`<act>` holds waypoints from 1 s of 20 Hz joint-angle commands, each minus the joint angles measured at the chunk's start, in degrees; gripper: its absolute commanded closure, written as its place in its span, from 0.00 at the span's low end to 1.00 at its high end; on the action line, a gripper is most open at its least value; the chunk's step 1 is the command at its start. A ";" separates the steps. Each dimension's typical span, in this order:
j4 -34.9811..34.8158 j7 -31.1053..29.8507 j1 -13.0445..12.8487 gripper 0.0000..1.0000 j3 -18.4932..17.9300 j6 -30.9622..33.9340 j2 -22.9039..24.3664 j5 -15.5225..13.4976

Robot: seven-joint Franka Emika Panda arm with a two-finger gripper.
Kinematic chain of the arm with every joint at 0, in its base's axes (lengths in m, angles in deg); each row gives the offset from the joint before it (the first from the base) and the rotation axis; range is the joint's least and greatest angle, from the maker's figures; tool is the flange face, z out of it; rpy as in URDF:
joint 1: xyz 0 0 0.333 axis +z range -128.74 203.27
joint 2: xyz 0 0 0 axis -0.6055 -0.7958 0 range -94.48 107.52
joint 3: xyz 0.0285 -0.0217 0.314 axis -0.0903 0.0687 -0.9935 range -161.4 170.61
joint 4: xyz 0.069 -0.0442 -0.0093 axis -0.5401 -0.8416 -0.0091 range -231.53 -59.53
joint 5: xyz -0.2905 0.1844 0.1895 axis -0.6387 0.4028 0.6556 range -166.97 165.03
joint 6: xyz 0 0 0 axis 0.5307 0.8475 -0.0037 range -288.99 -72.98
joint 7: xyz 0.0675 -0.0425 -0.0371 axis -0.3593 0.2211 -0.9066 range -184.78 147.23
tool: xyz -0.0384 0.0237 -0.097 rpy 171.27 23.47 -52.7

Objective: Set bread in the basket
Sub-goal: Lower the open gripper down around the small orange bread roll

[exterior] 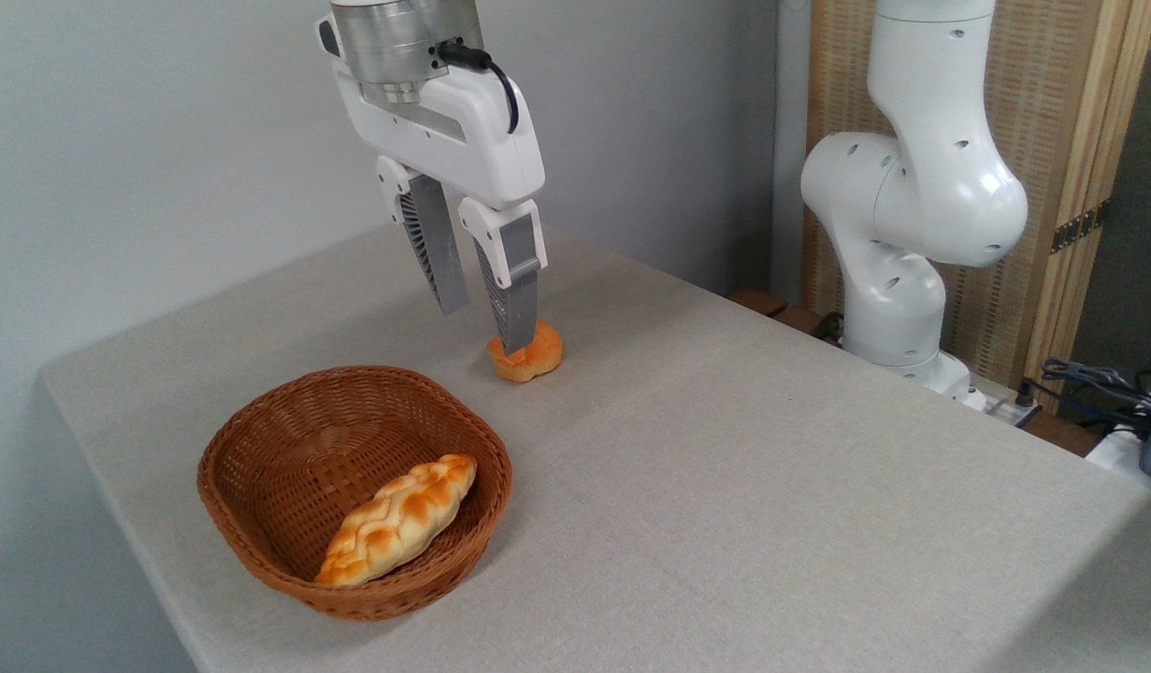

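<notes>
The bun (528, 358) is lying on the table (725, 449), toward the far edge and close to the basket (266, 467), which is sitting near the front left corner. The claw (483, 328) is being held above the bun with its fingers (517, 313) spread apart; nothing is being gripped. The right fingertip is seen in front of the bun's top; whether it is touching cannot be told. A loaf (399, 530) is lying inside the basket.
</notes>
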 commanded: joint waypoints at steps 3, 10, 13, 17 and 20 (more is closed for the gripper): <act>0.59 0.45 0.12 0.00 -0.33 1.26 0.41 0.28; -0.72 0.36 0.12 0.00 0.28 1.43 1.46 0.19; -3.61 0.45 -0.23 0.00 0.46 1.00 4.00 -1.38; -8.97 0.36 -0.49 0.00 2.39 0.47 7.69 -3.76; -16.17 0.36 -3.82 0.00 2.92 -4.78 11.82 -3.85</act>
